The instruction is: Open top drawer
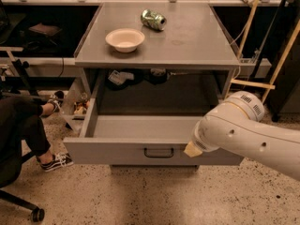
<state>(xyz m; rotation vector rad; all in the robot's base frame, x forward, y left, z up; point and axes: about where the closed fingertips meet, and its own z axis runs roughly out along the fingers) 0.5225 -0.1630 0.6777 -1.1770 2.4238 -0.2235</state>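
White arm (248, 135) bent across open top drawer (112, 153), hiding pincer.

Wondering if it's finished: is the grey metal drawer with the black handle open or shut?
Open: the grey metal drawer is pulled out, inside visible. The pincer sits at its front, right.

Arm (253, 139): bulky white rounded casing, few small dark holes, dotted grille on elbow cap, cream-tan gripper (192, 150) at its tip, against the top drawer (112, 152) front.
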